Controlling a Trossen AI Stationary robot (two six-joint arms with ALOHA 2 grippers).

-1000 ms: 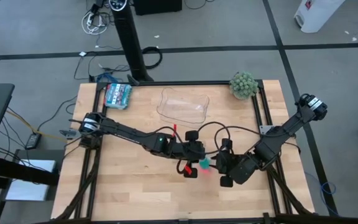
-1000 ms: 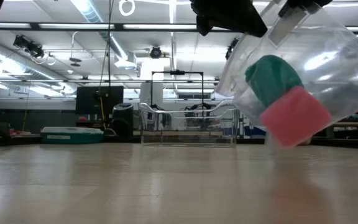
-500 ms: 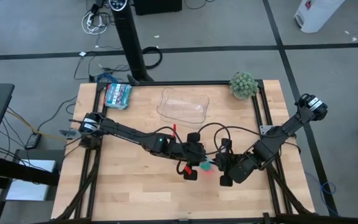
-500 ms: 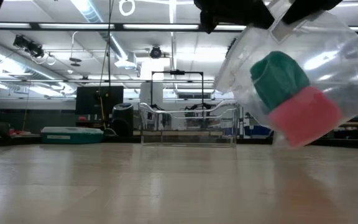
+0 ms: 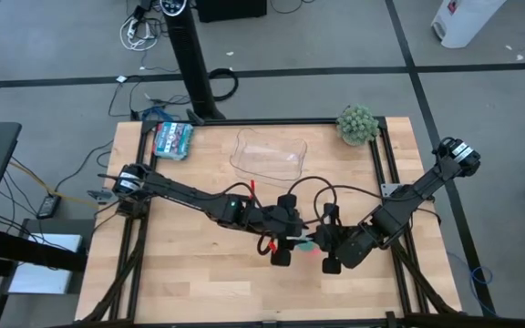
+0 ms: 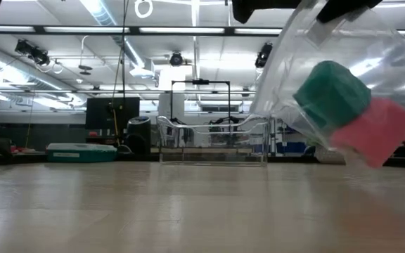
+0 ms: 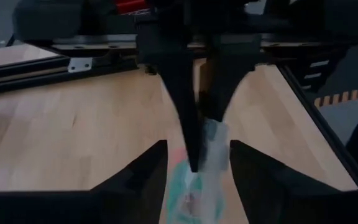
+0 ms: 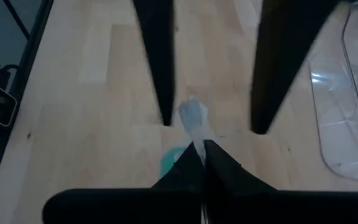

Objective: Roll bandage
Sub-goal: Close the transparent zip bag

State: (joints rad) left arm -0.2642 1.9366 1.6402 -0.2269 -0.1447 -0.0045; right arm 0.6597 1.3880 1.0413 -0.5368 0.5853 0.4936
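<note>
1. Clear plastic bag (image 6: 343, 84), one, hangs above the surface (image 5: 199, 273), holding one teal bandage (image 6: 331, 95) and one pink block (image 6: 378, 130).
2. Left gripper (image 5: 285, 239) and right gripper (image 5: 328, 244), both at the surface's 5 o'clock: right jaws apparently pinched shut on the bag's edge, left jaws partly open and closing.

Low view: clear bag (image 6: 343, 77) cut off at top and right edges, so what grips it is out of frame; only dark gripper fragments at the top edge. The bandage (image 6: 331, 93) partly covers the pink block (image 6: 375, 130) inside the film. High view: bag contents show only as a tiny teal-pink speck between both grippers, too small to separate. Left wrist view: bag blurred, contents smeared green and pink. Right wrist view: bandage mostly hidden behind a dark gripper.
</note>
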